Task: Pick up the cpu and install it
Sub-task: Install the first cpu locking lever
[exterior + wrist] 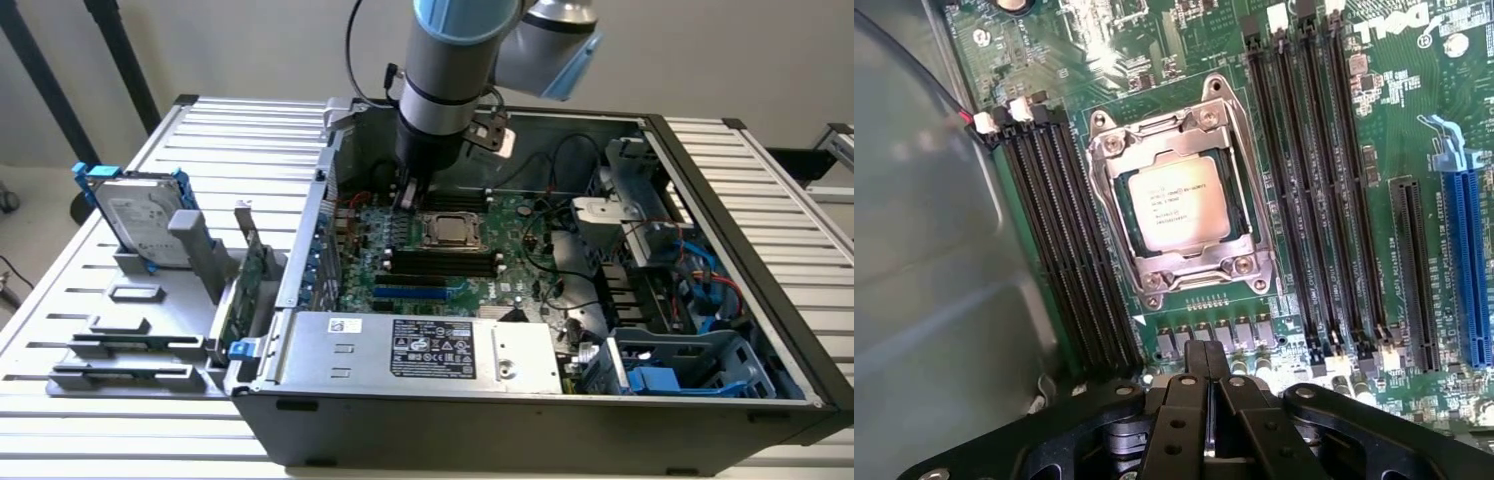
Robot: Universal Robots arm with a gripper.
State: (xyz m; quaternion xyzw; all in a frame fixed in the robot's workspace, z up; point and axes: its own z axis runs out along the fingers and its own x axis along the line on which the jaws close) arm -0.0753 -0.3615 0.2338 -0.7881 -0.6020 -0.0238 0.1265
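In the exterior view, an open computer case [747, 250] lies on its side on a slatted metal tabletop [240, 125]. The arm reaches down into the case, and its gripper [408, 190] hangs just above the green motherboard [514, 265], toward the case's far wall. The cpu [451, 229] sits in the socket near the middle of the board, just beside the gripper tip toward the exterior view's right. Outside the case, on the exterior view's left, a hard drive [134, 215] with blue rails stands upright in a grey holder [140, 330].

In the wrist view, the gripper [1206, 365] has its two black fingers [1191, 360] pressed together, closed on nothing. The cpu [1179, 205] lies flat inside the silver socket frame [1116, 160], with black memory slots [1059, 250] running along both sides of it.
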